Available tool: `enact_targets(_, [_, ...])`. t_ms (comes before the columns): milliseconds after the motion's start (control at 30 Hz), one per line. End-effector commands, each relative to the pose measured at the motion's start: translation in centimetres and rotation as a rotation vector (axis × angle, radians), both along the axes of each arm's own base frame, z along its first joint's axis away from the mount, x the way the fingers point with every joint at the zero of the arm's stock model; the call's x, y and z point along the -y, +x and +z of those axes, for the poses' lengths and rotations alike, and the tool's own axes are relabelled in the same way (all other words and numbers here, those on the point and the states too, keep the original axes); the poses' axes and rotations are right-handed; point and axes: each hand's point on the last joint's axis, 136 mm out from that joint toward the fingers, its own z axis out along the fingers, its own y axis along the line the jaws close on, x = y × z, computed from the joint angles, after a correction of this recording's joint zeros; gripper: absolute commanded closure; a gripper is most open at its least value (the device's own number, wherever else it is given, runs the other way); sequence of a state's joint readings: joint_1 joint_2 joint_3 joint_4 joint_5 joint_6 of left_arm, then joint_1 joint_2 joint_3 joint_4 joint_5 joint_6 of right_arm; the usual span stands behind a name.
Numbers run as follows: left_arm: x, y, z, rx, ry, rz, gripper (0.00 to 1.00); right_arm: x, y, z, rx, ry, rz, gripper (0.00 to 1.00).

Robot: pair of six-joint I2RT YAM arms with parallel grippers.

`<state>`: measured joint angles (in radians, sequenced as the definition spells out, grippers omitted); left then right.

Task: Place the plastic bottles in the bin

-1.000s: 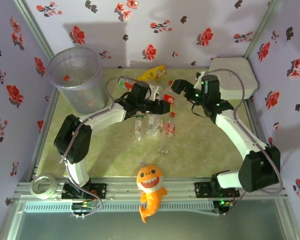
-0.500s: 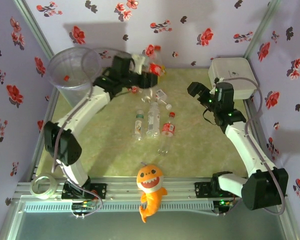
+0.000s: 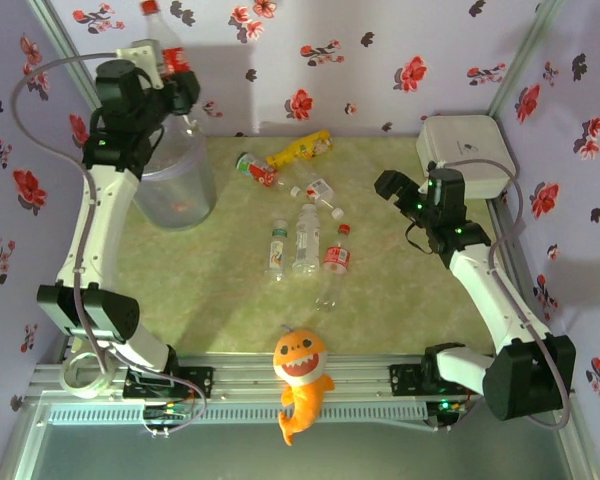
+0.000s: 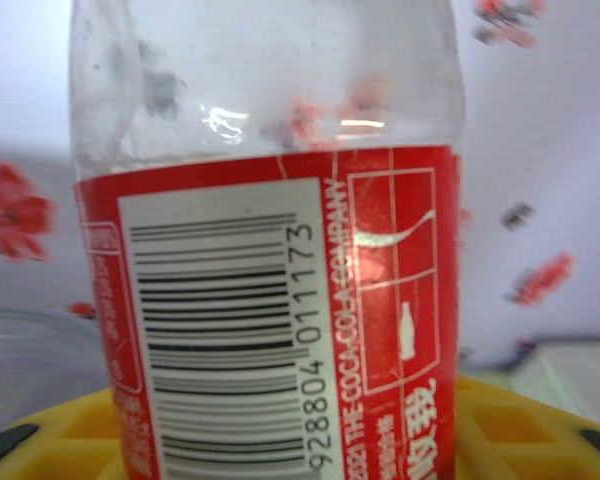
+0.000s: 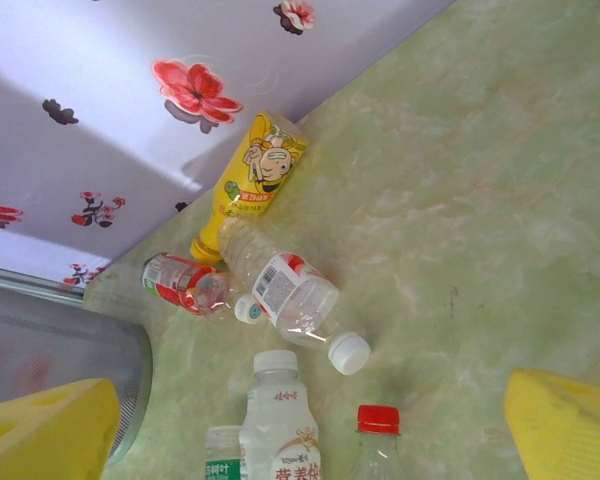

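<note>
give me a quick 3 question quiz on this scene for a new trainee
1. True or false: the left gripper holds a red-labelled bottle raised up by the bin.
2. Where is the yellow bottle? A) inside the white box B) lying on the table near the back wall C) between the right arm's fingers
3. Fill in: the right gripper is ___ and holds nothing.
Key: 1 true; 2 B; 3 open

Floral lilac walls (image 3: 380, 40), green marbled tabletop (image 3: 380, 300).
</note>
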<state>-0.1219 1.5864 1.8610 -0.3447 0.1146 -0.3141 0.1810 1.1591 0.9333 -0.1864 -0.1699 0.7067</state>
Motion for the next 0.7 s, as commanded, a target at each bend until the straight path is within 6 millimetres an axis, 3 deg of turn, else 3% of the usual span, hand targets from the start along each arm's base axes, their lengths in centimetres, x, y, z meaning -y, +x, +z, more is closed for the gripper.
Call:
enact_targets(0, [-5.1, 0.2, 1.5, 0.071, -0.003, 0.185, 1.0, 0.9, -0.6, 0.1, 0.008, -0.046, -0.02, 0.01])
enact_targets(133, [-9.0, 1.1, -0.5, 0.064, -0.011, 0.298, 1.0, 1.0, -0.8, 0.1, 0.005, -0.057, -0.022, 0.01])
enact_targets(333, [-11.4, 3.6, -5.1, -0.01, 0.008, 0.353, 1.0, 0.9, -0.8, 0.2, 0.004, -0.055, -0.013, 0.01])
enact_targets(667, [-10.5, 6.4, -11.8, -0.134, -0.042, 0.288, 1.0, 1.2, -1.0, -0.5, -0.015, -0.079, -0.02, 0.01])
